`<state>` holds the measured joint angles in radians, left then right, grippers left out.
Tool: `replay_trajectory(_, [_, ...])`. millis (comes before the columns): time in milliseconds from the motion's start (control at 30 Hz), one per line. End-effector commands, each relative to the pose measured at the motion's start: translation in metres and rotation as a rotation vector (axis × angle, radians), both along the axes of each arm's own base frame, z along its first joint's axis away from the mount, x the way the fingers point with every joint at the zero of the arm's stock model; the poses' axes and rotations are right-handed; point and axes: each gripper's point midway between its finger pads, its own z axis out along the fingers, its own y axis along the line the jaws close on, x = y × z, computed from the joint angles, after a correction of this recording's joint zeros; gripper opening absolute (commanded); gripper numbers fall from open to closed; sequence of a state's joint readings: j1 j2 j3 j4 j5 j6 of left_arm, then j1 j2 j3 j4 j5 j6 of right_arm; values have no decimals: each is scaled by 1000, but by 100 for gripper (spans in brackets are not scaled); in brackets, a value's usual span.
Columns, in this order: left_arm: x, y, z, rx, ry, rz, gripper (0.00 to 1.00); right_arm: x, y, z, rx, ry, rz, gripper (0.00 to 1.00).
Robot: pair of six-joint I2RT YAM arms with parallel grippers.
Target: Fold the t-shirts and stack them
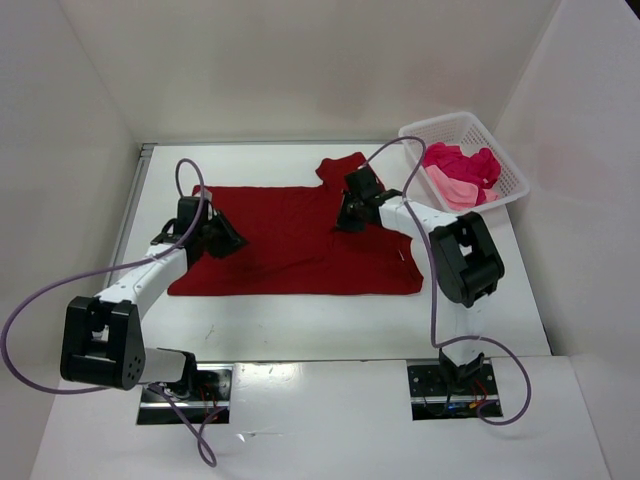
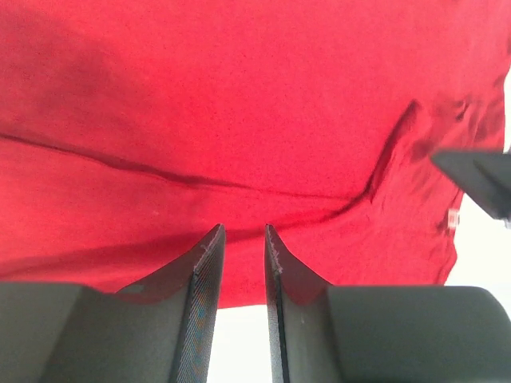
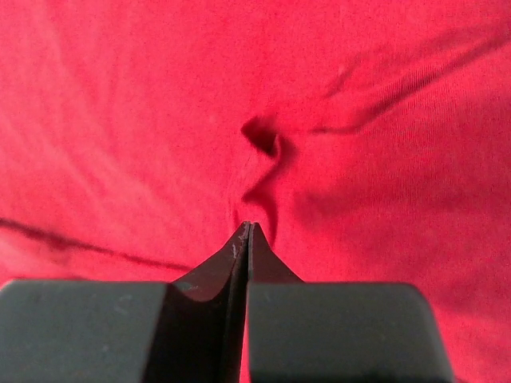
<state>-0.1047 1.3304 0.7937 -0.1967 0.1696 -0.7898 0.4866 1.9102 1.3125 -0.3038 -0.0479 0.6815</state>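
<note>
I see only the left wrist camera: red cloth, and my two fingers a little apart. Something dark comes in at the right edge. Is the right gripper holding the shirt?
Observer: It doesn't look so. In its own wrist view the right gripper is shut, with its bare tips over the dark red t-shirt.
Operator: Thank you. Where are the other shirts?
Observer: From above, a light pink t-shirt and a magenta t-shirt lie crumpled in the white basket at the far right corner of the table.
</note>
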Motion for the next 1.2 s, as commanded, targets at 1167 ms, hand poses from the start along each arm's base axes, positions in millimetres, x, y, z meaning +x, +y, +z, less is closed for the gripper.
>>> replay_trajectory(1167, [180,172,-25,106,-8,400,50,179,18,62,-96,-298,-6,9])
